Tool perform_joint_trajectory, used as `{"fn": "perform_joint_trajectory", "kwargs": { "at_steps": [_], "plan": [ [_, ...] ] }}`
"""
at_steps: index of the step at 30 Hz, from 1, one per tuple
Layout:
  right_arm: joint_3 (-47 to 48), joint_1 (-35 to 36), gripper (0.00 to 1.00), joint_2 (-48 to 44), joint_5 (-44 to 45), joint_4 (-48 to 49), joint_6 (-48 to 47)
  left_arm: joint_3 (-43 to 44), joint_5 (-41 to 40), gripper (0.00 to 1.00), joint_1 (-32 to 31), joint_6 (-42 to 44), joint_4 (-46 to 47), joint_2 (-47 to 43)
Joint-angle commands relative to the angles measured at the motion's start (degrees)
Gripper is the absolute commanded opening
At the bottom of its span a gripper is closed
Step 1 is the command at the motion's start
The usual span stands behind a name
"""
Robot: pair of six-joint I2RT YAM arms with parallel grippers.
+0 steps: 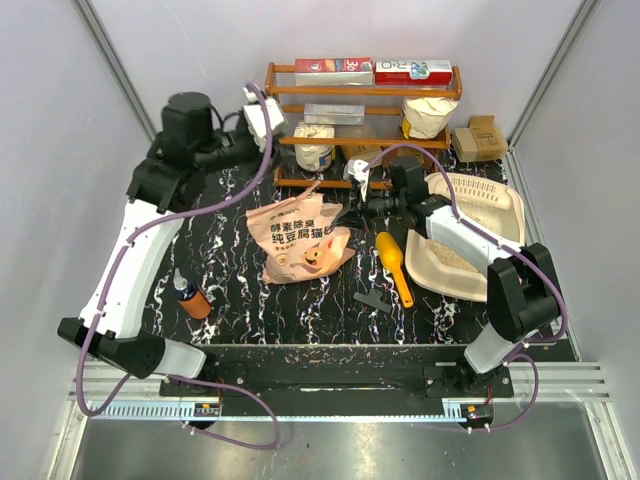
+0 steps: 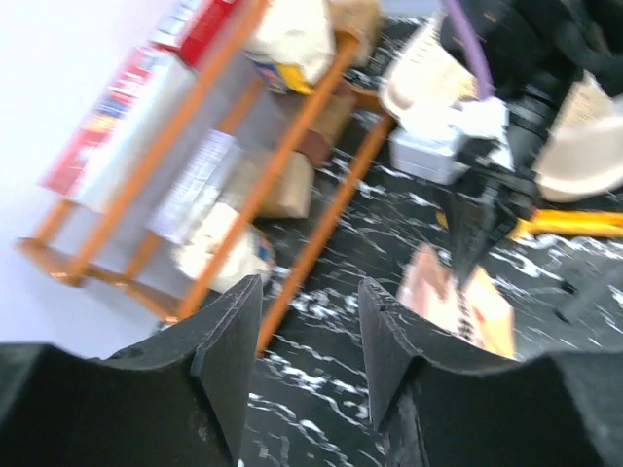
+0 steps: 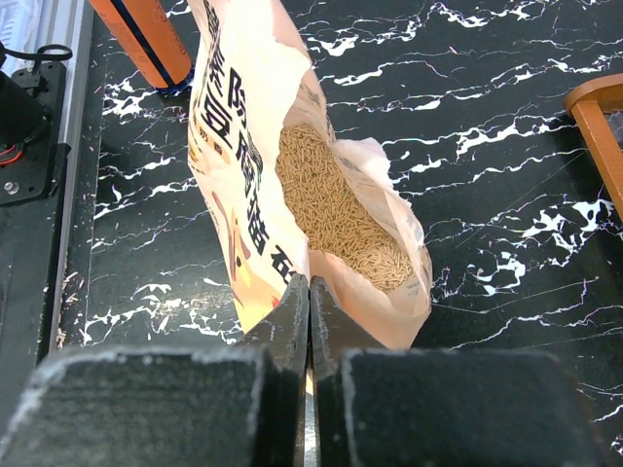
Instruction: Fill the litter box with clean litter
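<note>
Nearest the arm bases, a small orange cylindrical bottle [image 1: 193, 299] rests on the black white-veined counter [image 1: 260, 320], apart from the work and seemingly no part of it. Past it, the crinkled pink-orange plastic bag [image 3: 238, 165] sprawls mid-counter with its mouth gaping toward the right gripper [image 3: 310, 292]. That gripper's 2 fingers are pressed together on the bag's rim, pinching the film. This hold on the lip looks chosen so the bag can be hauled or tipped toward the box without closing its opening. Through the mouth shows the clean litter [image 3: 336, 209], tan pellet-like granules. Just right of the bag lies a yellow plastic scoop [image 1: 396, 268]. Beside it sits the large cream-beige plastic litter box [image 1: 470, 186], holding only a thin layer of granules and partly hidden by the right arm, so filling likely has far to go. Farthest back, the left gripper [image 2: 310, 292] hovers with fingers spread and nothing between them. It faces the orange wooden shelf rack [image 1: 365, 92], which carries cartons and white sacks [image 1: 428, 116].
</note>
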Motion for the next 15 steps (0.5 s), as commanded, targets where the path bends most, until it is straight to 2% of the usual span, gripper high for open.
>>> {"fn": "perform_joint_trajectory", "kwargs": {
  "at_steps": [1,4,5,8,10,15],
  "plan": [
    [-0.47,0.23,0.01,-2.0,0.52,2.24,-0.99,2.83,0.82,0.47,6.61,-2.79,7.18,5.18],
    [-0.38,0.23,0.01,-2.0,0.69,2.24,-0.81,3.44,3.01,0.41,10.49,-3.59,11.58,13.25],
    [-0.38,0.32,0.01,-1.91,0.78,2.24,-0.72,5.27,3.89,0.35,10.76,-2.54,11.68,15.55],
    [0.32,0.23,0.01,-1.29,1.13,3.89,0.68,9.14,7.76,0.3,10.42,0.02,11.95,23.91],
    [0.76,0.32,0.01,-1.29,0.69,3.99,0.86,10.91,10.22,0.3,9.19,-0.16,11.86,28.82],
    [0.68,0.41,0.01,-1.82,1.31,3.56,0.51,9.25,15.22,0.32,5.5,1.78,11.69,33.06]
  ]
}}
